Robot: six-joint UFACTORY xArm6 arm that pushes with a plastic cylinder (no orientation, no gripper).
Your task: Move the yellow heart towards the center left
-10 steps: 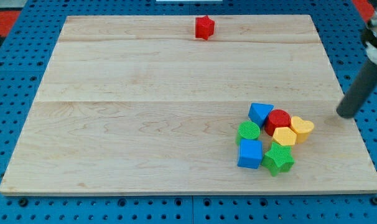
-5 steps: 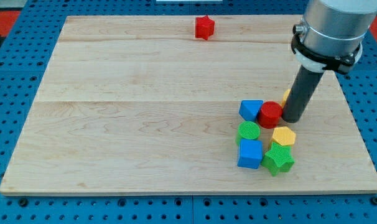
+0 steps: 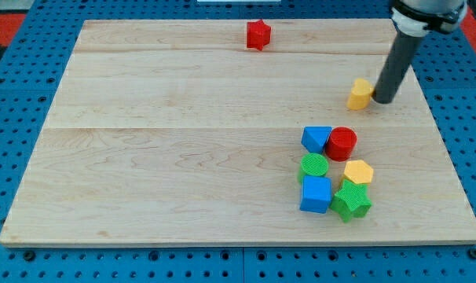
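The yellow heart (image 3: 360,93) lies on the wooden board at the view's right, above the cluster of blocks. My tip (image 3: 383,100) stands right beside the heart on its right side, touching or nearly touching it. The dark rod rises from there to the view's top right corner.
A cluster sits at the lower right: a blue triangle (image 3: 316,138), a red cylinder (image 3: 342,143), a green cylinder (image 3: 314,167), a yellow hexagon (image 3: 358,171), a blue cube (image 3: 316,194) and a green star (image 3: 351,201). A red star (image 3: 258,34) lies at the top middle.
My tip swept left into the cluster, then up the view's right. The yellow heart moved out of the cluster and upward; the blue triangle and red cylinder shifted slightly left.
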